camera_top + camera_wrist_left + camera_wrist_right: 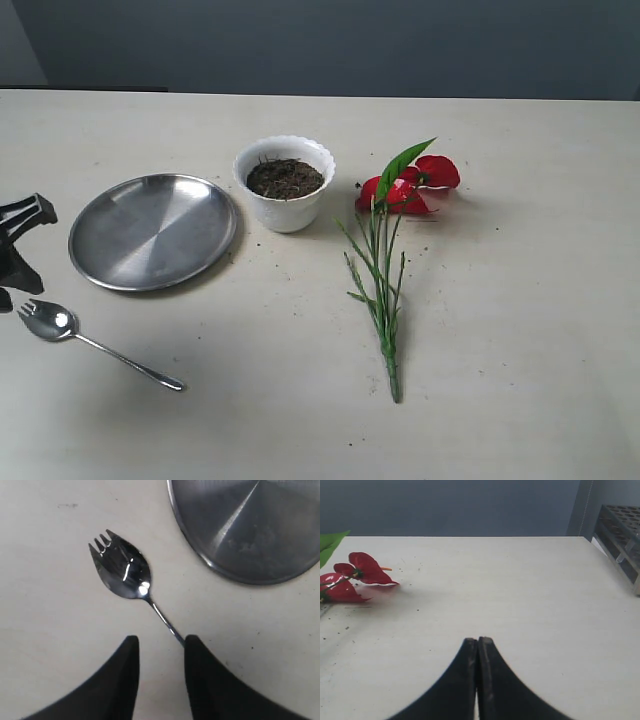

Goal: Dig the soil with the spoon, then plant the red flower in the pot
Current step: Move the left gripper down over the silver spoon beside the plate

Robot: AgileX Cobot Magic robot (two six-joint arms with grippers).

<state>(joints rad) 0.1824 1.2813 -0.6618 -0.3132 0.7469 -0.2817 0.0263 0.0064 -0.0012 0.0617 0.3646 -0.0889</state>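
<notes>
The silver spoon (60,325) (125,575) lies flat on the table near the left edge, tines toward the left, handle running to the lower right. My left gripper (161,642) hangs open over the handle, one finger (200,670) covering part of it; only its dark fingers (20,245) show at the exterior view's left edge. The white scalloped pot (286,210) holds dark soil (285,178). The red flower (405,190) (355,577) lies on the table right of the pot, stems toward the front. My right gripper (478,641) is shut on nothing, out of the exterior view.
A round steel plate (152,230) (250,525) sits between the spoon and the pot. Soil crumbs dot the table around the pot. A dark rack (622,535) stands at the table's edge in the right wrist view.
</notes>
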